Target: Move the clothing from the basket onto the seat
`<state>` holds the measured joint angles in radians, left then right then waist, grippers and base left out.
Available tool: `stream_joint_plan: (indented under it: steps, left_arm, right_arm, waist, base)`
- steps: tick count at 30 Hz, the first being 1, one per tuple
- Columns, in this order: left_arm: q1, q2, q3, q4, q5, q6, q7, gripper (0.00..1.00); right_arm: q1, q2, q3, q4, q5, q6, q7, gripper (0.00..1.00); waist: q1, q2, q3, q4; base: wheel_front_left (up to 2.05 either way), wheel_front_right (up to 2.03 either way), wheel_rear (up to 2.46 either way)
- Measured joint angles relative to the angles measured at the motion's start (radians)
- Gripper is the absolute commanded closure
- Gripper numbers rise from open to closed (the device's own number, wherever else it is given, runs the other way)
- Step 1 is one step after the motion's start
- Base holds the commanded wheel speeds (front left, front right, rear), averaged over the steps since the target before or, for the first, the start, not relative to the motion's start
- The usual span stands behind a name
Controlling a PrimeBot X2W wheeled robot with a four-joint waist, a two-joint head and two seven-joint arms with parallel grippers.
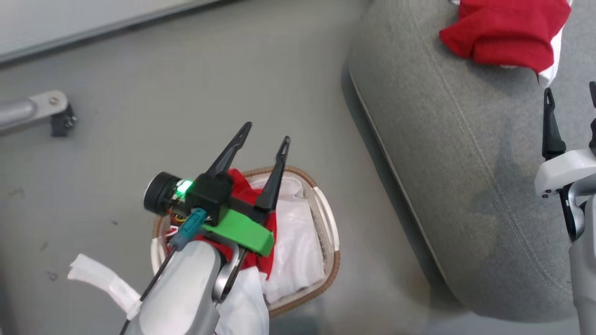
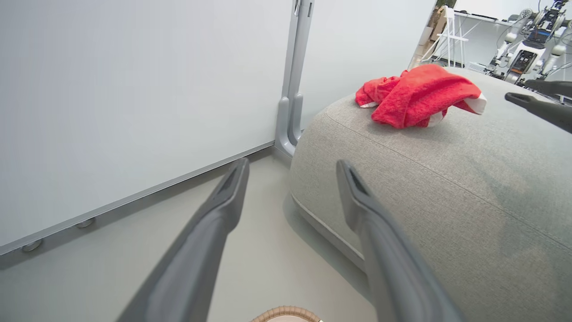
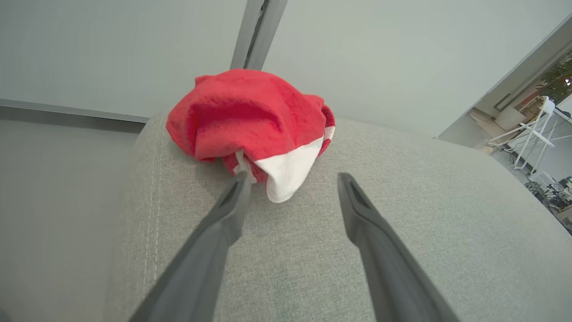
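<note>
Nearest me, my left claw hangs above the basket. Its two fingers are spread wide with nothing between them, and they point out past the rim towards the floor. Under it, the basket has clothing bunched inside, red with white fabric beside it. Further off on my right is the seat, just beside the basket. My right claw is over the cushion, also wide open and empty. One fingertip sits at the hem of a red jersey lying crumpled on the far part of the seat, but I cannot tell whether it touches.

I judge one garment is delivered and the next pick is still to come. For that I need to tip the left wrist down, sink the fingers into the red folds and close on a good bunch.
</note>
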<state>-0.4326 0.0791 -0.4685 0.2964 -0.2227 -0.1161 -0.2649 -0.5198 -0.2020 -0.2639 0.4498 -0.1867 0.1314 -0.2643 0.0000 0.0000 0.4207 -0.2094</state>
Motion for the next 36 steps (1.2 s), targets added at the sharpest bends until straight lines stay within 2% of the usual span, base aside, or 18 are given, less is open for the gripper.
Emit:
stream_joint_plan:
  steps: [8, 21, 26, 32, 36]
  left_arm:
    - [0.099, -0.022, 0.149, -0.01, -0.014, 0.006, 0.0, 0.0]
    - [0.268, -0.028, 0.367, 0.001, -0.016, 0.021, 0.0, 0.0]
    - [0.324, -0.028, 0.383, 0.007, -0.026, 0.024, 0.0, 0.0]
    - [0.374, -0.029, 0.375, 0.009, -0.059, 0.039, 0.0, 0.0]
    - [0.391, -0.029, 0.353, 0.021, -0.059, 0.043, 0.0, 0.0]
  right_arm:
    - [0.018, 0.012, 0.029, -0.049, 0.02, 0.0, 0.0, 0.0]
    - [0.099, 0.128, 0.143, -0.075, 0.081, 0.0, 0.0, 0.0]
    - [0.194, 0.152, 0.17, -0.089, 0.122, 0.0, 0.0, 0.0]
    - [0.296, 0.154, 0.204, -0.109, 0.215, 0.0, 0.0, 0.0]
    - [0.355, 0.154, 0.203, -0.127, 0.235, 0.0, 0.0, 0.0]
  waist:
    - [-0.0001, 0.0, -0.144, 0.073]
    - [-0.0001, 0.0, -0.307, 0.185]
    - [-0.0001, 0.0, -0.35, 0.219]
    - [-0.0001, 0.0, -0.386, 0.248]
    - [0.0, 0.0, -0.402, 0.265]
  base:
    - [0.0, 0.0, 0.0]
    - [0.0, 0.0, 0.0]
    - [0.0, 0.0, 0.0]
    - [0.0, 0.0, 0.0]
    - [0.0, 0.0, 0.0]
